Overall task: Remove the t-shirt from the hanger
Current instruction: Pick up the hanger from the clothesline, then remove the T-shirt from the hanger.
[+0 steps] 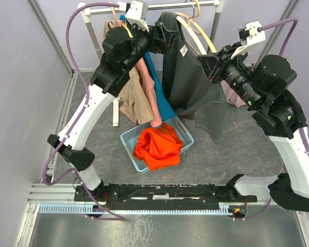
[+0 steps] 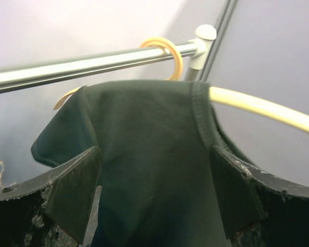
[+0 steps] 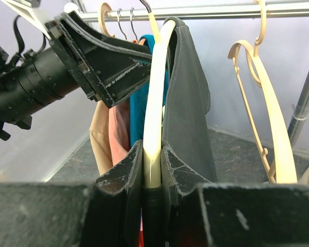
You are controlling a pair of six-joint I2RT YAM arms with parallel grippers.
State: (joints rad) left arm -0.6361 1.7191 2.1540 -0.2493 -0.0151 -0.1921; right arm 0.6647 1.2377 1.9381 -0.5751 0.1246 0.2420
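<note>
A dark grey t-shirt (image 1: pixel 188 82) hangs on a cream hanger (image 1: pixel 200 35) whose hook is off the rack's rail (image 1: pixel 170 6). My left gripper (image 1: pixel 164 41) is at the shirt's left shoulder. In the left wrist view it (image 2: pixel 154 193) is open, with the shirt's shoulder (image 2: pixel 144 134) lying slack between the fingers (image 2: pixel 74 190). The hanger's bare arm (image 2: pixel 268 109) sticks out past the collar. My right gripper (image 1: pixel 207 62) is shut on that bare arm (image 3: pixel 155 103), and the shirt (image 3: pixel 188 103) hangs just left of and below its jaws (image 3: pixel 154 170).
Beige (image 1: pixel 134 98), pink and teal (image 1: pixel 159 92) garments hang on the rail left of the shirt. An empty cream hanger (image 3: pixel 270 118) hangs to its right. A light blue basket (image 1: pixel 127 140) holding an orange garment (image 1: pixel 157 146) sits on the floor below. Rack posts (image 3: pixel 304 103) stand at both ends.
</note>
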